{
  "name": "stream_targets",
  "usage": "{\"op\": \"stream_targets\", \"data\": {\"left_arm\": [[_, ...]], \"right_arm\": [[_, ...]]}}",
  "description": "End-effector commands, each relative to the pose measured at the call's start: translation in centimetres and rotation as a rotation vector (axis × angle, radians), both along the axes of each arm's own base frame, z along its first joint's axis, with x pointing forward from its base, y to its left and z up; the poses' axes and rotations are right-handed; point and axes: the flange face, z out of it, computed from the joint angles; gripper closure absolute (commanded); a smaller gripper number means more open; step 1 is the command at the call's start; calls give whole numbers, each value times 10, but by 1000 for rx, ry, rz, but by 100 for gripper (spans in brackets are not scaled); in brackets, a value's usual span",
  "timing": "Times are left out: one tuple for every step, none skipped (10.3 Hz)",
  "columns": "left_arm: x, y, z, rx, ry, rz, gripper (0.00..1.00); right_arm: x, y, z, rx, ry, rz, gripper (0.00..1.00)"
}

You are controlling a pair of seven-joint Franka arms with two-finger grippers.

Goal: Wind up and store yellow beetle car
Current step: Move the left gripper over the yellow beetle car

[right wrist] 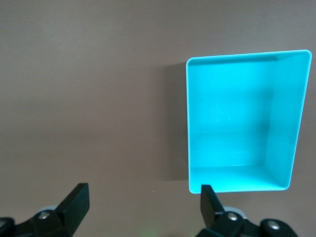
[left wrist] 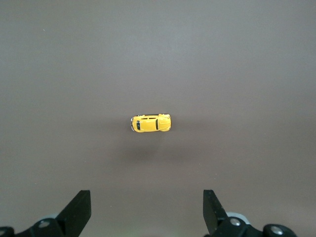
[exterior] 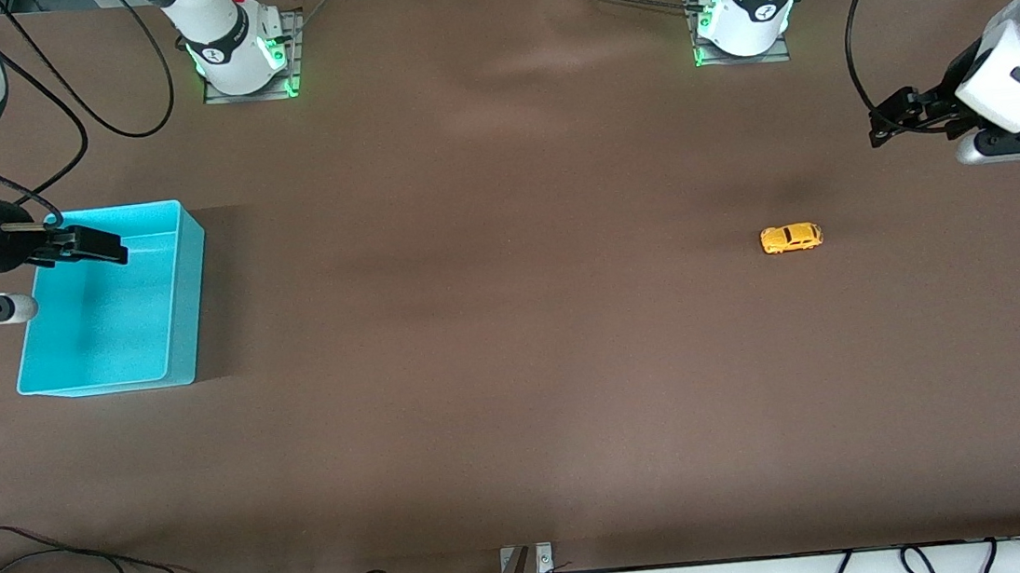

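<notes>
Tabletop (exterior: pixel 518 370), brown and broad, carried just two things when we looked. The yellow beetle car (exterior: pixel 791 238) sat on its wheels toward the left arm's end, alone on the bare surface, well apart from the turquoise bin (exterior: pixel 114 301) at the right arm's end. We saw the left gripper (exterior: pixel 901 120) up in the air over the tabletop near the car, not touching it; in the left wrist view its fingers (left wrist: pixel 79 211) stood wide apart with the car (left wrist: pixel 150 123) between and ahead of them. The right gripper (exterior: pixel 90 245) hung over the bin's rim, its fingers (right wrist: pixel 76 202) likewise spread wide, holding nothing. We found the bin (right wrist: pixel 247 121) empty inside.
</notes>
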Motion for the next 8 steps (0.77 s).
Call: {"op": "stream_targets", "data": {"left_arm": [[-5,10,-25,-5,-24,-27,0],[-6,11,-47,-5,-27,-27,0],[-5,12,-62,-6,-56,-27,0],[-8,12,-81,-5,-68,-27,0],[-11,13,-101,-5,-84,-25,0],[-15,17,-122,-4,-90,-17,0],[-20,24,-140,-2,-99,-5,0],[-27,24,-159,-1,-110,-5,0]], "right_arm": [[-2,2,-1,21,-6,-14,0],[-2,2,-1,21,-8,-14,0],[-2,2,-1,21,-8,-14,0],[-2,2,-2,20,-6,-14,0],[-2,2,-4,20,-6,-14,0],[-2,2,-5,20,-5,-15,0],[-2,1,-7,20,-6,-15,0],[-1,1,-7,20,-8,-15,0]]}}
